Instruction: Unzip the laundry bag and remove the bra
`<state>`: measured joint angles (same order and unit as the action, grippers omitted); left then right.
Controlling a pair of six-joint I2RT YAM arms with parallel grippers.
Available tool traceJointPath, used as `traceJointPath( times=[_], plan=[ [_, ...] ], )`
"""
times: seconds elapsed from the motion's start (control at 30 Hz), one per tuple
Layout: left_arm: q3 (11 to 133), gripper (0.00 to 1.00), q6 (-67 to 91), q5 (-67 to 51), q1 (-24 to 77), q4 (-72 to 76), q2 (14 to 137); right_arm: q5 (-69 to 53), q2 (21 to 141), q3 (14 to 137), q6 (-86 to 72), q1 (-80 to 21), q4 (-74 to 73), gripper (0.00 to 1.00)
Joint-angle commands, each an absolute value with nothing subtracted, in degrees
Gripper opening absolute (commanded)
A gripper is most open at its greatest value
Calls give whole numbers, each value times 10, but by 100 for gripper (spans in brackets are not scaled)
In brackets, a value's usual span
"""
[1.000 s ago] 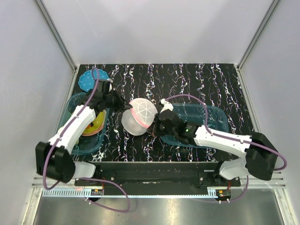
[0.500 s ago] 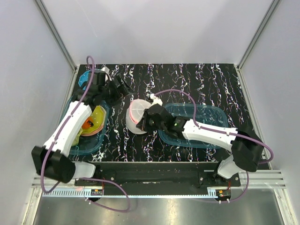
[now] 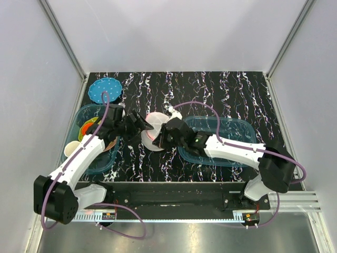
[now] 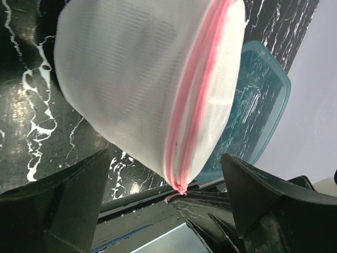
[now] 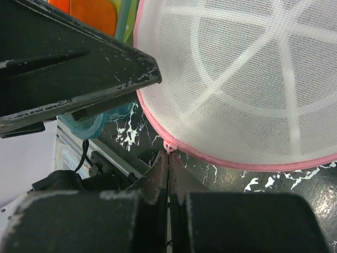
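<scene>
The laundry bag (image 3: 154,128), a white mesh case with pink zipper trim, hangs from my right gripper above the black marbled table between both arms. My left gripper (image 3: 140,124) is open at its left side. In the left wrist view the bag (image 4: 142,79) hangs down between the spread fingers (image 4: 63,200) without touching them. My right gripper (image 3: 162,138) is shut on the small pink zipper pull (image 5: 169,147) at the bag's rim (image 5: 247,79). The zipper looks closed all round. The bra is hidden from view.
A teal bin (image 3: 79,117) at the left holds orange and yellow items (image 3: 88,128). A second teal bin (image 3: 243,128) lies under my right arm. The blue dotted disc (image 3: 104,89) lies at the back left corner. Grey walls surround the table.
My left gripper opened, rose toward the back, then came down to straddle the bag's left side. My right gripper shifted left with the zipper pull, and the bag now hangs from it.
</scene>
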<state>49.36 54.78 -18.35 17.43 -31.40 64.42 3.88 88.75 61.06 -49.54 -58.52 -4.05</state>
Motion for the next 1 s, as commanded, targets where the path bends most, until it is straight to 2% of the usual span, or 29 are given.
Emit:
traceJointPath(
  times=[0.0,0.1,0.17,0.2,0.27,0.7,0.97],
  plan=[
    [526,86,564,-182,191,-246,661,34,884,606,-503,-591,-17,0],
    [524,76,570,-186,191,-232,678,38,877,600,-503,-591,-18,0],
    [523,58,573,-189,192,-225,691,40,873,597,-502,-591,-22,0],
    [526,24,571,-188,191,-225,694,43,868,596,-501,-591,-25,0],
    [544,0,564,-185,188,-235,701,48,860,590,-498,-591,-33,0],
    [663,0,455,-221,118,-308,754,88,736,460,-487,-583,-98,0],
    [707,0,428,-233,117,-308,811,55,767,490,-482,-584,-82,0]
  ],
)
